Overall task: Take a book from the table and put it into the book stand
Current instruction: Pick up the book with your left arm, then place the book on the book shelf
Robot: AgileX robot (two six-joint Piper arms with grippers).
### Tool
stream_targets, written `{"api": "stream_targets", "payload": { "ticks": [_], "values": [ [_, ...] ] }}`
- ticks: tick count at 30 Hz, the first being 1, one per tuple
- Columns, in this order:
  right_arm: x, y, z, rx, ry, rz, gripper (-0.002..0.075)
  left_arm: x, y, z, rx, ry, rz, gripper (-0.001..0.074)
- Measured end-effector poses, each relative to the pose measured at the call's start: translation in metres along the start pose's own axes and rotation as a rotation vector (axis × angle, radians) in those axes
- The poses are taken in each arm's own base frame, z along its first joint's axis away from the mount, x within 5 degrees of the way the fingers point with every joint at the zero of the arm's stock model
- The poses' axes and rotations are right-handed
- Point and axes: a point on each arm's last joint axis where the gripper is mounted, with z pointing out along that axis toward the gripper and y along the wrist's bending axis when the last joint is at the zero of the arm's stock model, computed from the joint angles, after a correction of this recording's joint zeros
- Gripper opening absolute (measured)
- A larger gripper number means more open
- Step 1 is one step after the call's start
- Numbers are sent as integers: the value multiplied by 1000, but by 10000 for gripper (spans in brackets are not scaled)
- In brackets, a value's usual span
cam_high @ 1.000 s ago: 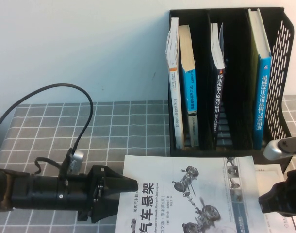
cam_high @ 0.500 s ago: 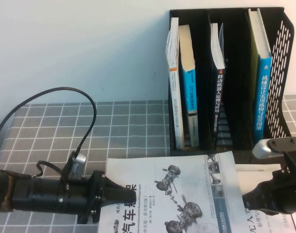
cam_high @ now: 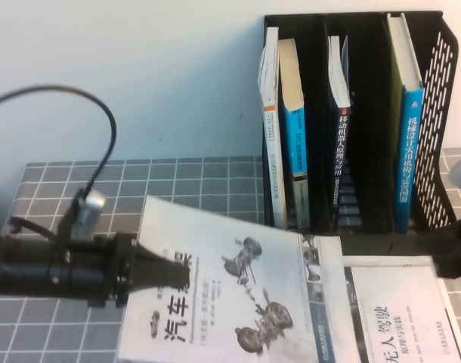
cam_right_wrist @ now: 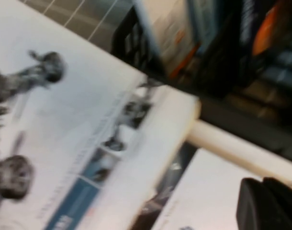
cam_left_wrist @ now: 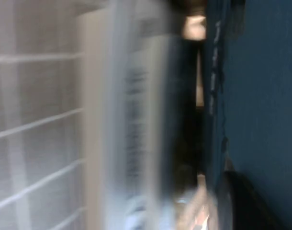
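Left claw grips the book's left edge, tilting it off the tabletop below the stand; right claw nearby, grip unclear; next, upend it toward a slot.

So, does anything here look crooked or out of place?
Yes. The car book lies askew, held at its edge by the left gripper, overlapping the white book. The right gripper is beside the stand.

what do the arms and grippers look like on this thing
Both are matte black. The left arm is a thick cylinder carrying a silver knob and a looping black cable, ending in the tapered left gripper. The right gripper, by the table's right edge, is a dark blocky shape.
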Motion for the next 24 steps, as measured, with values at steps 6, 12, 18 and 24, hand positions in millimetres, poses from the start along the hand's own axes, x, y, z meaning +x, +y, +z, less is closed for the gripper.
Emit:
{"api": "stream_targets", "payload": {
  "ticks": [6,12,18,24],
  "values": [
    [-5,-15,-35,107,-91,-10,-2,3,-89,-18,0,-22,201,115],
    [-19,-30,-75,234,-212,-17,-2,-7,-196,-18,24,-104,412,115],
    [-47,-43,-114,327,-319,-23,-2,-27,-283,-19,22,-162,556,115],
    [-62,-40,-130,319,-357,-24,-2,-66,-324,-18,-13,-258,559,115]
  ]
}}
